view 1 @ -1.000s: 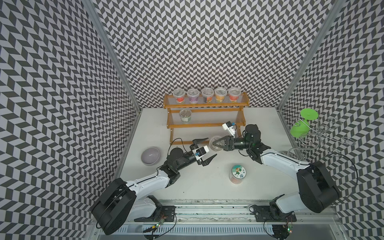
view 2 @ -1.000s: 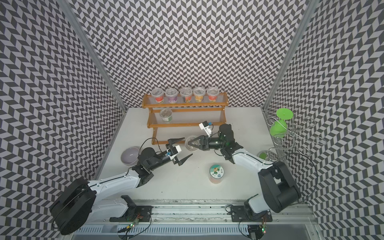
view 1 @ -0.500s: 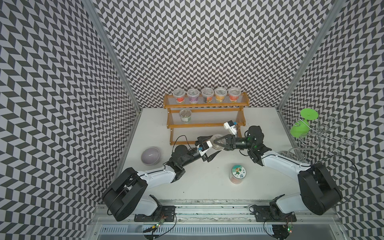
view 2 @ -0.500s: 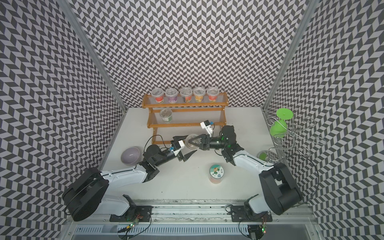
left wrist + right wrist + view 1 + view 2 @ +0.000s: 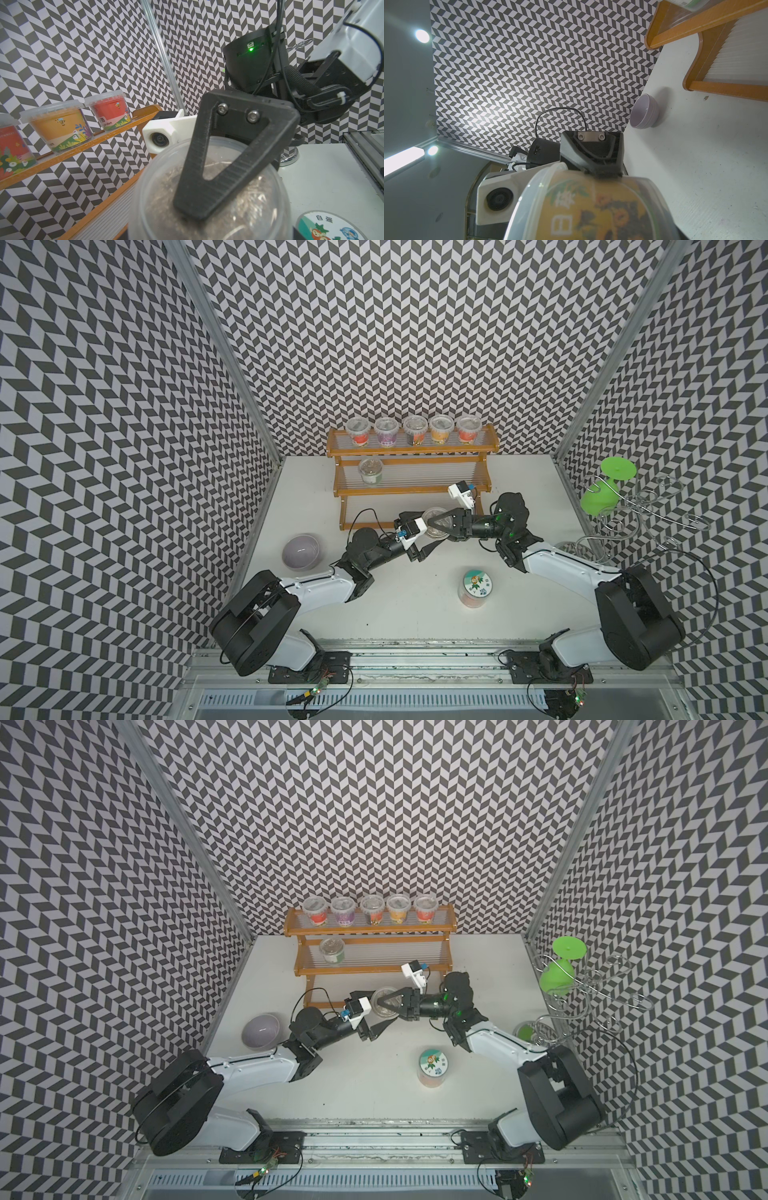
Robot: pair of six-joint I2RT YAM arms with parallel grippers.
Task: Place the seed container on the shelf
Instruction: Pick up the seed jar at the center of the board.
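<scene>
The seed container is a clear lidded cup with a yellow sunflower label, held on its side well above the table, in front of the shelf's lowest tier. My right gripper is shut on it, and one of its fingers lies across the lid. My left gripper straddles the cup from the opposite side. One of its fingers touches the cup wall; the other's contact is not clear. The shelf stands at the back.
Several labelled cups line the shelf's top tier and one cup stands on the middle tier. A purple bowl sits at the left. A round picture-lid tin is near the front. A wire stand holds a green goblet at the right.
My left gripper has moved right, up to the held container, and its jaws have narrowed around it. The right gripper keeps its hold and has barely moved.
</scene>
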